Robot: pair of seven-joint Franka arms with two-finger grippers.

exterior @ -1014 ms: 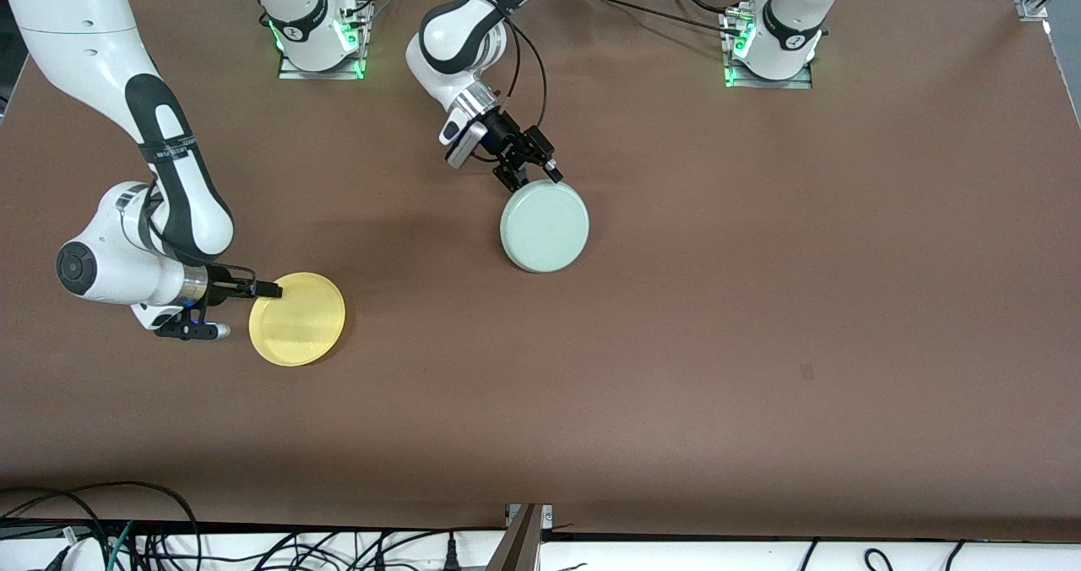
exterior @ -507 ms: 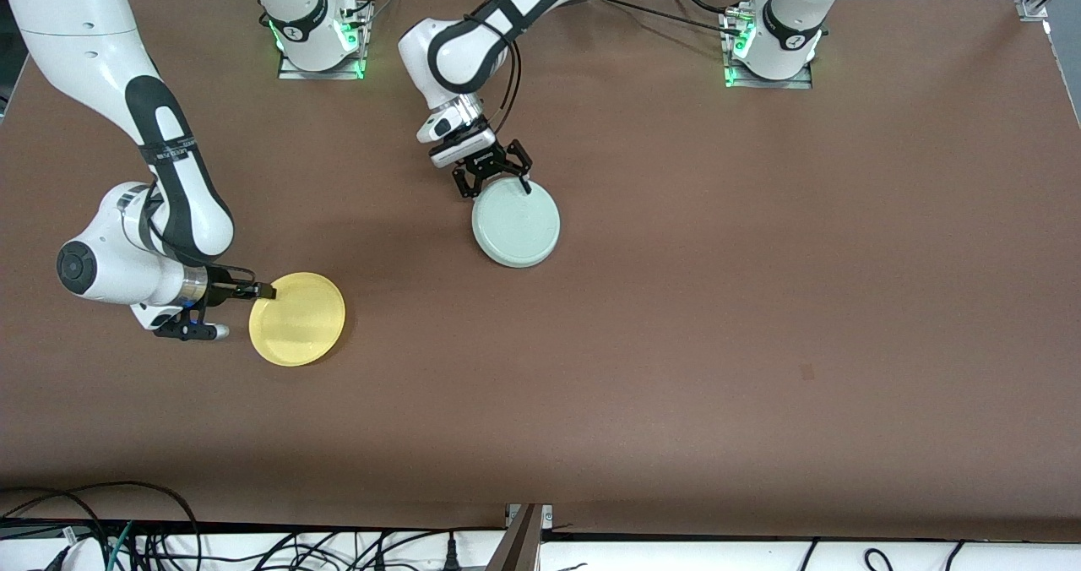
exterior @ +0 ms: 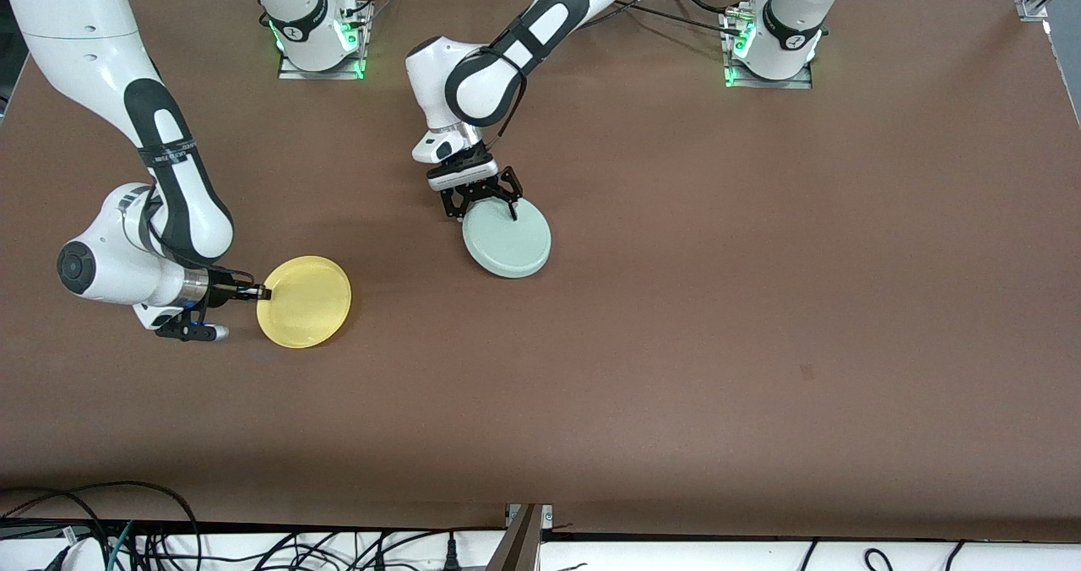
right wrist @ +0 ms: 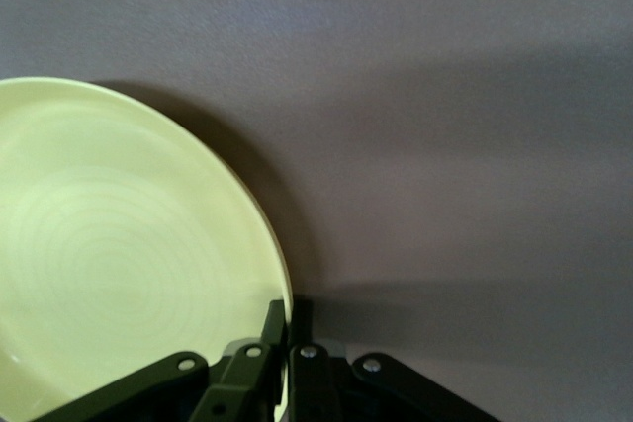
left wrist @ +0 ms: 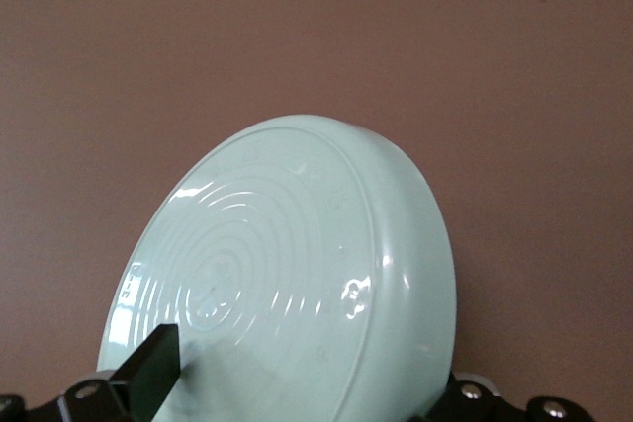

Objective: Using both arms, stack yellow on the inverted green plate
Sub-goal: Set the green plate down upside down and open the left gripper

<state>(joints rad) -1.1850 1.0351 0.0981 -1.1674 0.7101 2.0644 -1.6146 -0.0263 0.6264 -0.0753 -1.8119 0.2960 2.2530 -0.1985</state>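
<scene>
Yellow plate (exterior: 305, 301) sits toward right arm's end of table, nearer the front cam than green plate (exterior: 507, 238); well apart. Right gripper (exterior: 262, 294) pinching yellow's rim, fingers pressed together on the edge; far edge looks slightly raised. Green plate upside down, ridged underside up, mid-table. Left gripper (exterior: 480, 202) spread wide over green's rim, plate moving with it. Risks: thin edge pinch, so yellow may tilt or slip in transit; left gripper straddling green could block or nudge the stack spot.
</scene>
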